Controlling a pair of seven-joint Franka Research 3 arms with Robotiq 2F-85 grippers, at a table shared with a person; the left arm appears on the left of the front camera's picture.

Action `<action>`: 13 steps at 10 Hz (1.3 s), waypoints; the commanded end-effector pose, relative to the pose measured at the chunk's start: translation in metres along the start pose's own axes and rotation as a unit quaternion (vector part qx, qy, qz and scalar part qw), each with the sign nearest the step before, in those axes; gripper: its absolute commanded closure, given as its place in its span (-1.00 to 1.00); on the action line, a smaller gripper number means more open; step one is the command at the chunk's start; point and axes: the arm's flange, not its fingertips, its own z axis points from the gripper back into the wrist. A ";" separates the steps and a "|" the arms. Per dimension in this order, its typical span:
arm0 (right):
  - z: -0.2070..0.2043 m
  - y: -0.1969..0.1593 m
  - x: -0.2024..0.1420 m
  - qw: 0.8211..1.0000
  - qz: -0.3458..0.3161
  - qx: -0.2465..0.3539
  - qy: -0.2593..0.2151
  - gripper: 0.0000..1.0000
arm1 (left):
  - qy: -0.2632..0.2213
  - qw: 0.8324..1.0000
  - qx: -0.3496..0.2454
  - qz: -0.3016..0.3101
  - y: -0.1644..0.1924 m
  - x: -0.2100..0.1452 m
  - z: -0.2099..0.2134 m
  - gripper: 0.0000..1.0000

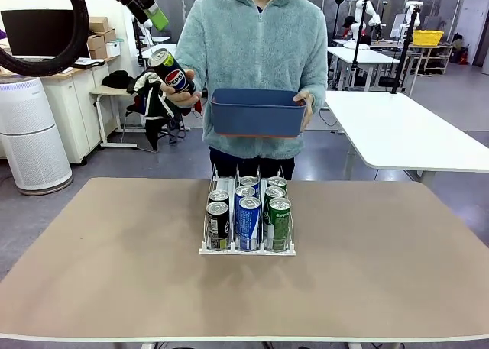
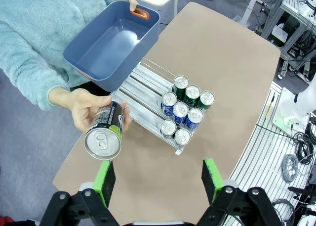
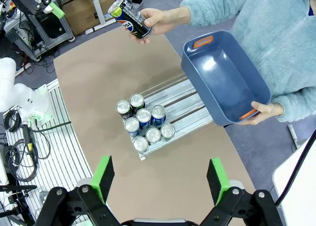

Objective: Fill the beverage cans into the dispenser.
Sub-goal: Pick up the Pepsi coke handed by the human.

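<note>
Front view, nearest first: the dispenser (image 1: 247, 248) stands at mid-table with eight cans (image 1: 248, 221) upright in its three lanes, crowded toward the low front lip; black, blue and green are represented. The rear stretch of each lane, seen from the left wrist view, lies bare, so the filling appears well advanced but unfinished.

Beyond the table edge, the person's hand (image 1: 182, 97) is grasping a black Pepsi can (image 1: 170, 70), tilted, silver top toward the left gripper (image 2: 158, 178), whose jaws stand spread with nothing between them. The person's other hand (image 1: 305, 104) carries a blue bin (image 1: 257, 112), which looks empty. The right gripper (image 3: 160, 176) hangs high, jaws wide and unloaded.

Judgement: this can seems the last, awaiting handover.
</note>
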 end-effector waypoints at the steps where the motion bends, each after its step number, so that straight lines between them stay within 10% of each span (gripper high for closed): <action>1: 0.000 0.000 0.000 1.000 0.000 0.000 0.000 -1.00 | -0.015 0.998 0.054 0.030 0.002 -0.007 -0.005 -0.88; 13: 0.000 0.000 0.000 1.000 0.000 0.000 0.000 -1.00 | -0.020 0.994 0.086 0.059 0.037 -0.042 -0.057 -1.00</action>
